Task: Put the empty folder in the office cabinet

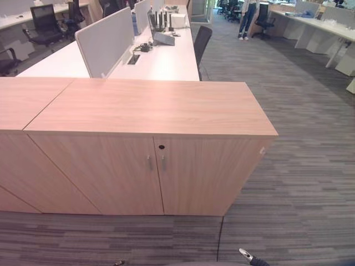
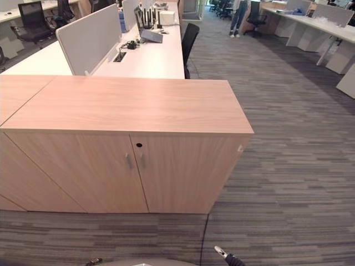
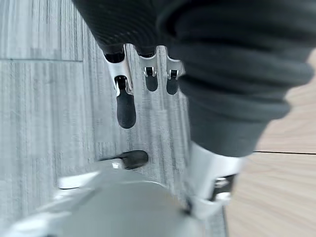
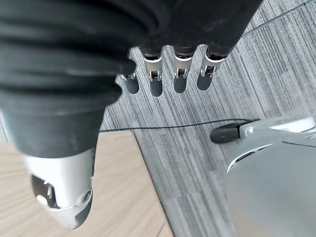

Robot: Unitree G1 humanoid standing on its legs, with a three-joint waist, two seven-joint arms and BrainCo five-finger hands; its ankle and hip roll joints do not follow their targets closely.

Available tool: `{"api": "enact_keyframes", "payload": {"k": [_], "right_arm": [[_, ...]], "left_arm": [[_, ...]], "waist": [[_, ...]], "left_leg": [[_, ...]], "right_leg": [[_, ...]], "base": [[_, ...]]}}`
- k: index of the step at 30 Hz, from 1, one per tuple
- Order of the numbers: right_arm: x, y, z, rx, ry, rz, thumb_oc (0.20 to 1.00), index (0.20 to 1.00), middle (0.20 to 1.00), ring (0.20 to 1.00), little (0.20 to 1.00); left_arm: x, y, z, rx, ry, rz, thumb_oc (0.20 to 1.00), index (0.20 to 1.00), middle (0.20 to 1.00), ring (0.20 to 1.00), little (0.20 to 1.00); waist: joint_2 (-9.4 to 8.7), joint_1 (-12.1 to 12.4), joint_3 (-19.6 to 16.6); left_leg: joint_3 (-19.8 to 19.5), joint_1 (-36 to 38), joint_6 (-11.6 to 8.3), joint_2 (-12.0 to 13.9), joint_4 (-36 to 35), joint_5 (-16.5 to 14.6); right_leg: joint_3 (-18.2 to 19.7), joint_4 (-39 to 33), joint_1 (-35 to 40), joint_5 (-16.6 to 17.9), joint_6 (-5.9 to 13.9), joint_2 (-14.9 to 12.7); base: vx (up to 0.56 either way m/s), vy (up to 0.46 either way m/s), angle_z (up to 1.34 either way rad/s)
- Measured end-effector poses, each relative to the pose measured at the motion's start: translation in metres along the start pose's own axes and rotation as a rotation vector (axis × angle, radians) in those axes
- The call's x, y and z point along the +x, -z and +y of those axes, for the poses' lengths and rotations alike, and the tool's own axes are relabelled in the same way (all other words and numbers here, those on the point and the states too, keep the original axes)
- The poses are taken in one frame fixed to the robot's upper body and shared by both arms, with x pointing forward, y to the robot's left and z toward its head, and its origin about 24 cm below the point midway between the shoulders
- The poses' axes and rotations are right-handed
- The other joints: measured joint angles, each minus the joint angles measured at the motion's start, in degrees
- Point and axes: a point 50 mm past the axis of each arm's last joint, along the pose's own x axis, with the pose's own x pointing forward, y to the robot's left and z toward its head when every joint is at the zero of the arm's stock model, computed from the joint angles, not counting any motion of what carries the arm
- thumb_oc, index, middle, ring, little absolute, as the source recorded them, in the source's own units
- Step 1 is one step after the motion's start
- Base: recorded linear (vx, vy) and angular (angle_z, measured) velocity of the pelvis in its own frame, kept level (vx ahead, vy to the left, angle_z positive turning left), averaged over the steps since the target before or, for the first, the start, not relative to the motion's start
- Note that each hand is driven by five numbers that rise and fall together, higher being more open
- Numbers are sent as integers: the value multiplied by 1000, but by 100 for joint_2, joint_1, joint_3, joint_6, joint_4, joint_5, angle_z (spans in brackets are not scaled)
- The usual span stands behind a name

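Grey striped carpet [image 1: 299, 166], white desks [image 1: 161, 61], black chairs [image 1: 41, 25] behind.

We see even, bright office light on the cabinet [image 1: 150, 108], with little shadow. Straight edges bow outward. The wrist views blur up close.

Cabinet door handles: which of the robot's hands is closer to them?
Left, by a little. The left hand hangs low in front of the cabinet, just left of the handles; the right hand hangs equally low but farther off to their right.
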Motion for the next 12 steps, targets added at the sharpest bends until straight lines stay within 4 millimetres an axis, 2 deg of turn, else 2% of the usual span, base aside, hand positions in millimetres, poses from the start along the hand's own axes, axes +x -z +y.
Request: {"api": "enact_keyframes", "payload": {"k": [2, 6, 8, 12], "right_arm": [[0, 3, -1, 2, 1, 6, 1000, 1000, 1000, 1000, 1000], [0, 4, 3, -1, -8, 9, 1000, 1000, 1000, 1000, 1000], [0, 4, 7, -15, -20, 10, 1000, 1000, 1000, 1000, 1000], [0, 6, 9, -65, -27, 18, 1000, 1000, 1000, 1000, 1000]], "left_arm": [[-1, 7, 2, -29, -9, 21, 1000, 1000, 1000, 1000, 1000], [-1, 6, 1, 10, -23, 24, 1000, 1000, 1000, 1000, 1000], [0, -5, 1, 133, -22, -24, 1000, 1000, 1000, 1000, 1000], [1, -27, -5, 229, -9, -101, 1000, 1000, 1000, 1000, 1000]], "waist": [[7, 3, -4], [6, -2, -14], [28, 4, -7], [50, -24, -16]], "left_leg": [[1, 2, 7, 0, 2, -2], [30, 9, 34, 0, 52, 18], [57, 16, 34, -2, 50, 19], [130, 40, 37, -2, 48, 16]], "right_leg": [[1, 0, 0, 1, 3, 1], [26, 0, -6, 18, -32, 2], [67, 1, -11, 20, -30, 1], [126, 1, -15, 23, -26, -1]], "base": [[0, 0, 0], [-6, 4, -1], [-16, 18, -9], [-6, 14, -9]]}}
